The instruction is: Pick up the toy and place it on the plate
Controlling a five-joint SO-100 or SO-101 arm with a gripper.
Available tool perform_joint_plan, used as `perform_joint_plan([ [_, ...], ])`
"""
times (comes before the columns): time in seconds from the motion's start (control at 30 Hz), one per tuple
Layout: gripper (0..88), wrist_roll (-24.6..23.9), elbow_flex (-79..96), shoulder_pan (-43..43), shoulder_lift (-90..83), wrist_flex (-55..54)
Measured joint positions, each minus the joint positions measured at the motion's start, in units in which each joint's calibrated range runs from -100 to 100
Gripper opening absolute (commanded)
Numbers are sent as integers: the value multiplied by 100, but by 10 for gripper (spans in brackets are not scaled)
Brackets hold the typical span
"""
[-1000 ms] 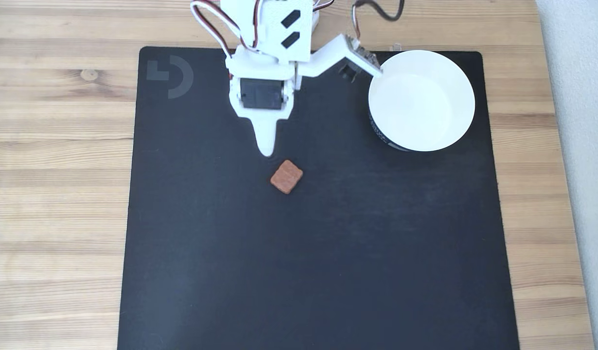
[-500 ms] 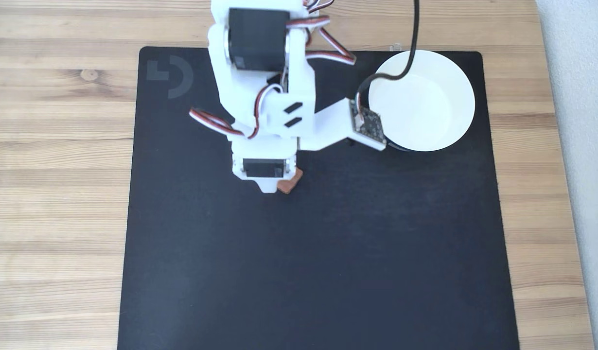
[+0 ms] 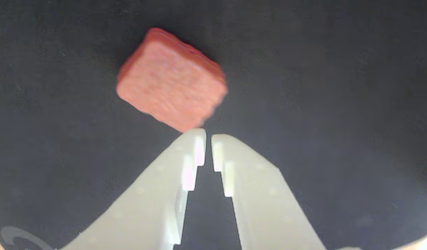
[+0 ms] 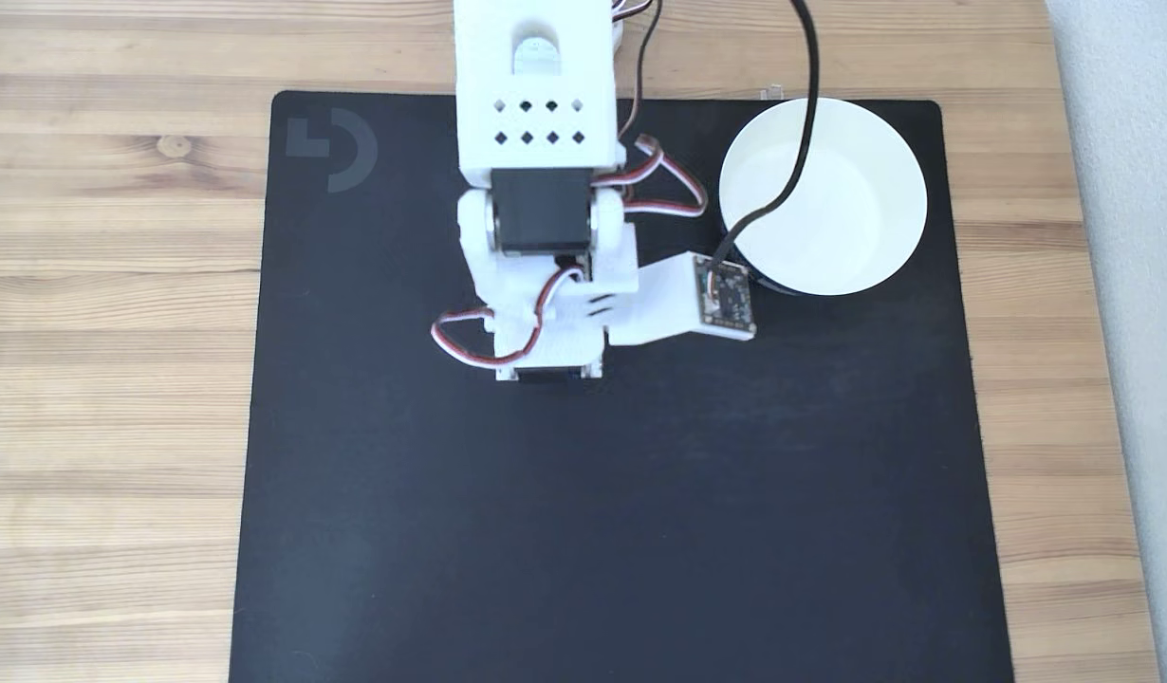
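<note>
**Entry: approach to the toy, pick not yet made**

Step in hand: reach and alignment. In the wrist view the gripper (image 3: 208,136) points at the toy (image 3: 171,80) with its two white fingers (image 3: 185,163) drawn almost together, a thin dark slit between the tips, and nothing held. The tips sit right at the near corner of the toy; whether they touch it cannot be told.

Next move, as a judgement: the jaws need to spread wider than the block, shift toward the upper left of the wrist view to centre over it, then descend and close across two opposite flat sides. Closing on a corner would likely squirt the piece sideways on the mat (image 4: 640,531).

Item, toy: small, flat, reddish-brown, roughly square with rounded corners, slightly blurred, lying flat and turned diagonally to the fingers. Location: on the black mat, ahead of the fingertips; in the fixed view it is hidden under the arm (image 4: 541,285).

Item, plate (image 4: 859,190): round, white, empty, dark outer band visible at its lower edge, standing at the mat's upper right in the fixed view, right beside the wrist's camera mount
</note>
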Motion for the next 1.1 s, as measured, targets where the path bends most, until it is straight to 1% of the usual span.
perform_joint_plan([
  [0.93, 22, 26, -9, -83, 216, 76],
  [1.03, 22, 247, -9, -83, 216, 177],
  [1.1, 22, 484, -9, -100, 216, 177],
])
